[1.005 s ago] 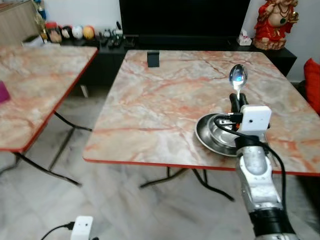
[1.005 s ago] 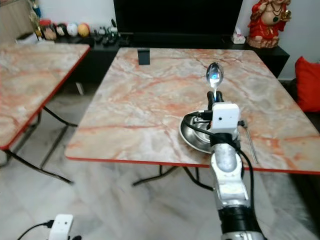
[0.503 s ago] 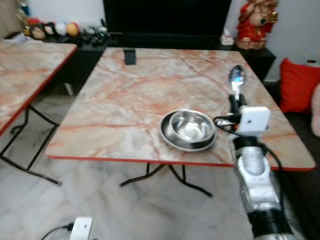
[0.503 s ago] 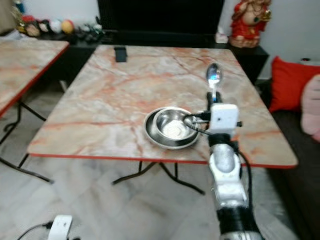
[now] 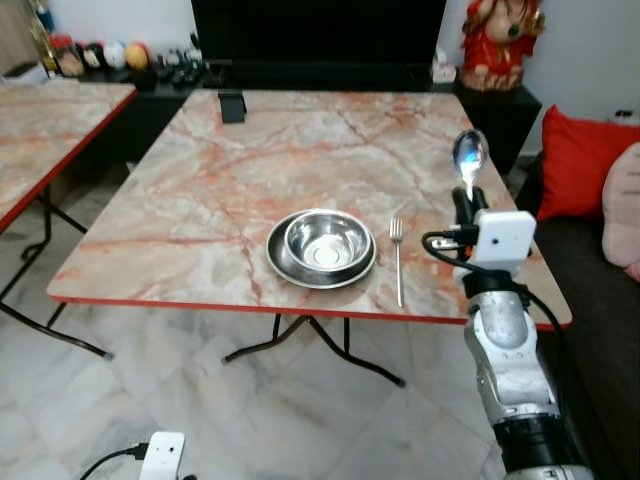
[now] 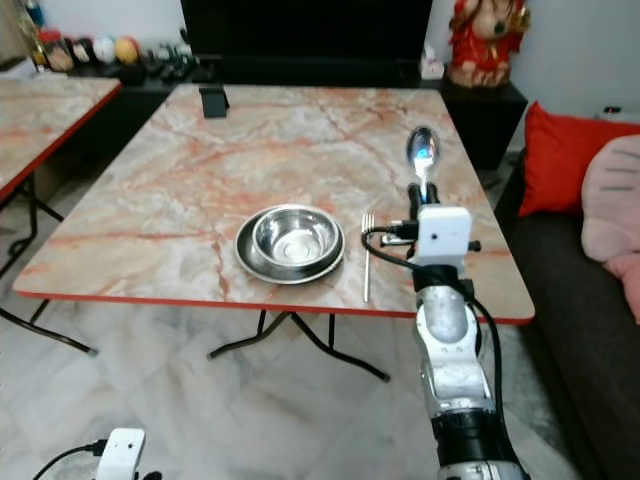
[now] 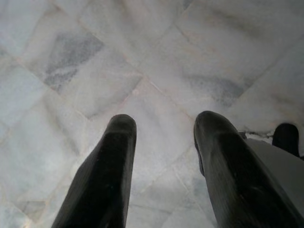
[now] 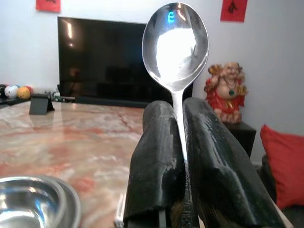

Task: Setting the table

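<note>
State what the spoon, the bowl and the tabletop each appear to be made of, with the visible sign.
Spoon: polished metal, likely steel; mirror glare in its bowl. Bowl: the same shiny metal, reflecting light, set in a metal plate. Tabletop: marble-patterned, pink veins, glossy; the thin red edge suggests laminate, not stone.

A home living room: television (image 5: 318, 30), sofa (image 6: 590, 300), marble dining table (image 5: 250, 160).

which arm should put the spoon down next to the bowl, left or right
Right. The right gripper already clamps the spoon upright over the table's right edge, near the fork and bowl. The left gripper hangs open over the floor.
</note>
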